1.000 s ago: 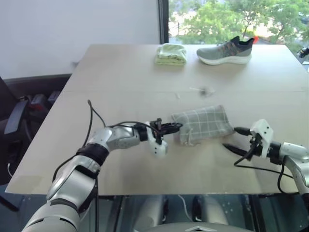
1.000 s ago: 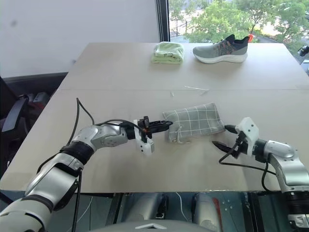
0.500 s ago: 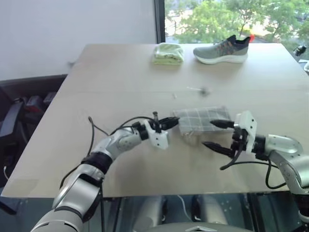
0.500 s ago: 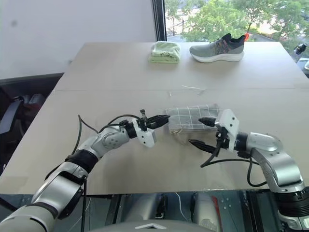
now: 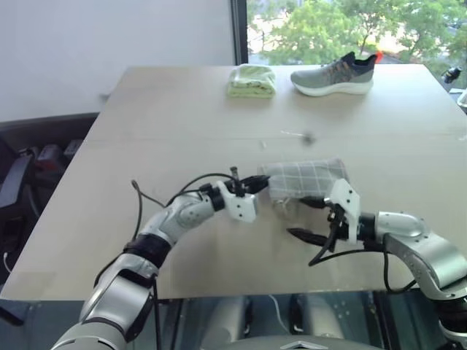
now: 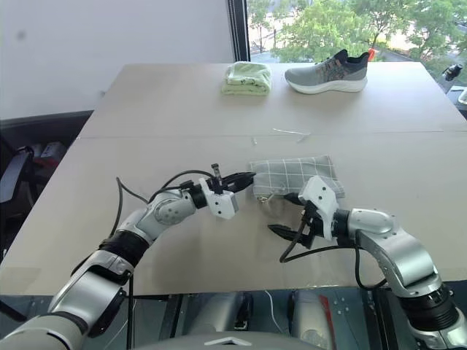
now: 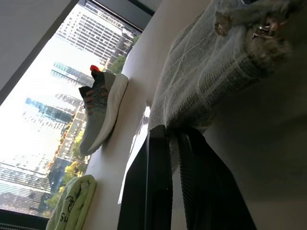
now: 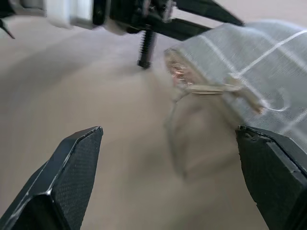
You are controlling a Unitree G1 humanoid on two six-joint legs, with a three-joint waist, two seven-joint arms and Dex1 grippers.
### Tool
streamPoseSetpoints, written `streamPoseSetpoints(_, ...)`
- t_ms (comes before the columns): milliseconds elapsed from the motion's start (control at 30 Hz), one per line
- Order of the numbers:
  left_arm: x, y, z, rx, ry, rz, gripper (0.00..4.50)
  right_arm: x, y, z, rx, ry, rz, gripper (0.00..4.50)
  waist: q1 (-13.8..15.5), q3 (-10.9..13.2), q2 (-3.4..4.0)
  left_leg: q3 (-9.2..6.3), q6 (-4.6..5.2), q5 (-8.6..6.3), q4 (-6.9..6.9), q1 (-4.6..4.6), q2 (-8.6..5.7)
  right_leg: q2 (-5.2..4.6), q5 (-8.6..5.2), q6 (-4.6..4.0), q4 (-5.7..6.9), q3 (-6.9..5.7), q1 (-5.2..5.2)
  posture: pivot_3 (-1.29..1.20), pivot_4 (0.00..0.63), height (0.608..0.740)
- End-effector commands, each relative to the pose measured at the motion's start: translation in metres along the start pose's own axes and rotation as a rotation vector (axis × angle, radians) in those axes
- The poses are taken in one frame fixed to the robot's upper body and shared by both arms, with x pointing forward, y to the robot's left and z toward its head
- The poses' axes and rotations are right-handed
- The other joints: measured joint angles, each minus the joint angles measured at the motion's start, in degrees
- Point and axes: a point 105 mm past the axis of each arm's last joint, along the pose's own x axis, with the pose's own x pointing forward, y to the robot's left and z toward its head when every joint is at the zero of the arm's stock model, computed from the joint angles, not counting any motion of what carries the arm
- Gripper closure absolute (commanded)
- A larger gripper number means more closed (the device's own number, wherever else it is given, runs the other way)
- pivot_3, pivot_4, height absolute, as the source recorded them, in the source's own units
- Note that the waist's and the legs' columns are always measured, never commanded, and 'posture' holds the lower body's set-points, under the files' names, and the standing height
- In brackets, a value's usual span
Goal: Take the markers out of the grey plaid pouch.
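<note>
On the wide wooden table [image 5: 146,117], the grey plaid pouch [image 5: 306,179] lies near the middle. Far beyond the pouch, by the window edge, sit a grey sneaker [image 5: 337,74] and, just beside it, a folded light-green cloth [image 5: 252,80]. At the pouch's left end, the left gripper [image 5: 259,182] has its black fingers pinched on the fabric edge. Just in front of the pouch, the right gripper [image 5: 306,217] hovers with fingers spread wide, holding nothing. Markers cannot be seen.
</note>
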Motion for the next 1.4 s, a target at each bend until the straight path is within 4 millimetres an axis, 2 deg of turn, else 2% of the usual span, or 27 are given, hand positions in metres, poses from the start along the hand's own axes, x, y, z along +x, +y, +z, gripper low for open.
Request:
streamPoseSetpoints(33, 0.003, 0.008, 0.006, -0.003, -0.024, 0.042, 4.23, 0.004, 0.007, 0.005, 0.051, -0.016, 0.006, 0.0, 0.0, 0.0, -0.01, 0.0, 0.0, 0.0, 0.0, 0.0, 0.02, -0.01, 0.0, 0.0, 0.0, 0.01, 0.0, 0.0, 0.15, 0.74)
streamPoseSetpoints(133, 0.004, 0.008, 0.008, -0.011, -0.025, 0.049, 4.23, 0.012, 0.004, 0.002, 0.082, -0.012, -0.026, 0.0, 0.0, 0.0, -0.01, -0.02, 0.01, 0.0, 0.0, 0.0, 0.01, 0.0, 0.0, 0.0, 0.01, 0.02, -0.01, 0.0, 0.15, 0.74)
streamPoseSetpoints(233, 0.005, 0.008, 0.01, -0.02, -0.028, 0.057, 4.23, 0.021, -0.011, -0.002, 0.113, -0.008, -0.111, 0.0, -0.1, 0.0, -0.02, -0.01, 0.01, 0.0, 0.0, 0.0, 0.01, 0.01, 0.0, 0.0, 0.02, 0.02, -0.01, 0.0, 0.15, 0.74)
streamPoseSetpoints(333, 0.005, 0.008, 0.012, -0.026, -0.028, 0.064, 4.23, 0.025, -0.015, -0.006, 0.123, 0.001, -0.135, 0.0, -0.1, 0.0, -0.02, 0.0, 0.0, 0.0, 0.0, 0.0, -0.01, 0.02, 0.0, 0.0, 0.03, -0.01, -0.02, 0.0, 0.15, 0.74)
streamPoseSetpoints(433, 0.004, 0.008, 0.012, -0.04, -0.02, 0.073, 4.26, 0.026, -0.019, -0.004, 0.142, -0.026, -0.156, 0.76, -0.1, 0.0, -0.02, 0.0, -0.08, 0.05, 0.0, -0.02, -0.04, 0.02, 0.0, 0.0, 0.02, -0.03, -0.02, 0.0, 0.15, 0.74)
streamPoseSetpoints(633, 0.002, 0.007, 0.011, -0.056, -0.005, 0.081, 4.26, 0.021, -0.024, -0.003, 0.19, -0.053, -0.184, 3.48, -0.2, 0.0, -0.02, 0.01, -0.05, 0.03, 0.0, -0.02, -0.04, 0.05, 0.0, 0.0, 0.03, -0.03, -0.03, 0.0, 0.15, 0.74)
streamPoseSetpoints(733, 0.001, 0.008, 0.01, -0.061, 0.001, 0.086, 4.26, 0.019, -0.03, 0.002, 0.244, -0.112, -0.22, 4.48, -0.3, 0.0, -0.02, 0.0, 0.0, 0.0, 0.0, -0.02, -0.02, 0.08, 0.0, 0.0, 0.05, -0.04, -0.03, 0.0, 0.15, 0.74)
streamPoseSetpoints(833, 0.0, 0.008, 0.01, -0.065, 0.007, 0.09, 4.26, 0.016, -0.037, 0.007, 0.305, -0.169, -0.268, 4.48, -0.3, 0.0, -0.02, -0.02, 0.0, 0.0, 0.0, -0.01, -0.01, 0.08, 0.01, 0.0, 0.08, -0.04, -0.03, 0.0, 0.15, 0.74)
streamPoseSetpoints(933, -0.003, 0.009, 0.01, -0.076, 0.015, 0.102, 4.26, 0.006, -0.053, 0.012, 0.438, -0.271, -0.351, 4.48, -0.3, 0.0, -0.02, -0.01, 0.0, 0.01, 0.0, 0.0, -0.01, 0.08, 0.01, 0.0, 0.09, -0.03, -0.03, 0.0, 0.15, 0.74)
streamPoseSetpoints(1067, -0.005, 0.011, 0.01, -0.086, 0.024, 0.117, 4.26, -0.015, -0.082, 0.006, 0.6, -0.365, -0.518, 4.48, -0.2, 0.0, -0.01, -0.01, -0.01, 0.01, 0.0, 0.0, -0.02, 0.07, 0.01, -0.01, 0.1, 0.01, -0.04, 0.0, 0.15, 0.74)
streamPoseSetpoints(1267, -0.008, 0.013, 0.009, -0.094, 0.039, 0.129, 4.26, -0.051, -0.117, 0.008, 0.707, -0.514, -0.727, 4.48, -0.4, 0.0, 0.0, 0.03, -0.01, 0.01, -0.01, -0.01, -0.05, 0.08, 0.01, -0.01, 0.15, 0.05, -0.1, 0.0, 0.15, 0.74)
streamPoseSetpoints(1400, -0.009, 0.014, 0.006, -0.094, 0.048, 0.131, 4.26, -0.051, -0.118, 0.015, 0.701, -0.524, -0.709, 4.48, -1.0, 0.0, 0.0, 0.06, 0.01, 0.0, -0.01, 0.01, -0.07, 0.08, 0.01, -0.01, 0.4, 0.09, -0.19, 0.0, 0.15, 0.74)
